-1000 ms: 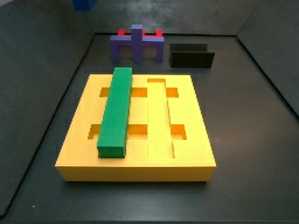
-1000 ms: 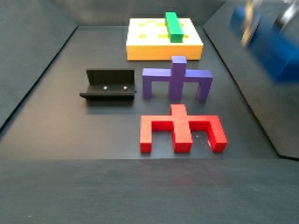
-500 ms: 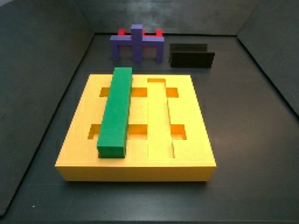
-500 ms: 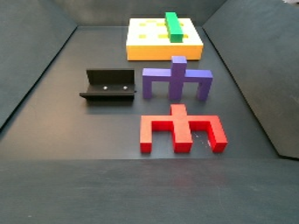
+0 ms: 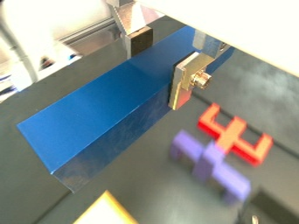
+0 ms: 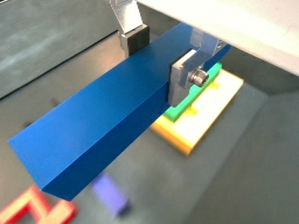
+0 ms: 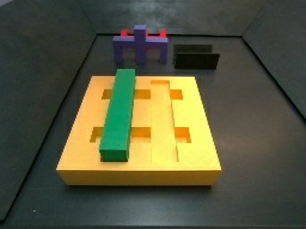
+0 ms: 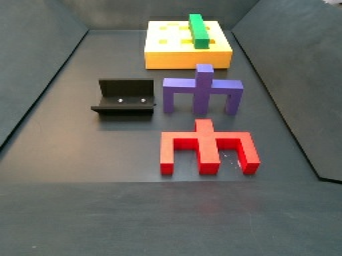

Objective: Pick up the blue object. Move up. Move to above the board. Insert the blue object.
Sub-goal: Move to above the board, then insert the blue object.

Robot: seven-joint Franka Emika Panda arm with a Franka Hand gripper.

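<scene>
dark floor (image 8: 80, 150), claw (image 6: 163, 59) clenched on blue object (image 6: 105, 122), held high over floor beside board

The blue bar (image 5: 111, 109) is long, plain and dark blue, clamped across its width between the 2 silver fingers (image 5: 184, 81) of the gripper (image 6: 158, 59) in both wrist views, and held in the air above the floor. The board (image 7: 81, 148) is a large flat yellow block lying on the dark floor, with long parallel grooves and square cut-outs. In a wrist view part of the board (image 6: 205, 122) shows below the bar.
</scene>
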